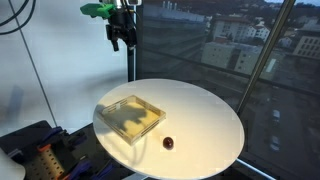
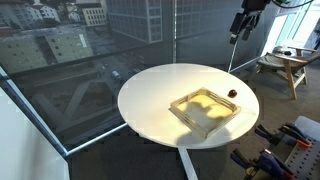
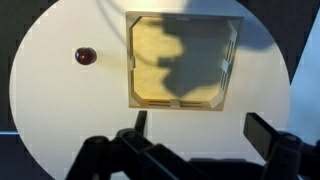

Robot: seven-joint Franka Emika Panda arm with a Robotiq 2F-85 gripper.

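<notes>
Round table (image 1: 212,120) bears tray (image 1: 130,116) near its edge; gripper (image 1: 121,42) high above.

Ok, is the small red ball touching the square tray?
Apart. The wrist view shows a strip of bare table between the red ball and the rim of the tray; both exterior views agree.

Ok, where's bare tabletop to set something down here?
Widest free patch: the table half bordered by the tray, the small dark-red object and the rim. Only narrow strips elsewhere around the tray. Tightest between the tray's corner and the rim. The end effector hangs high, open.
</notes>
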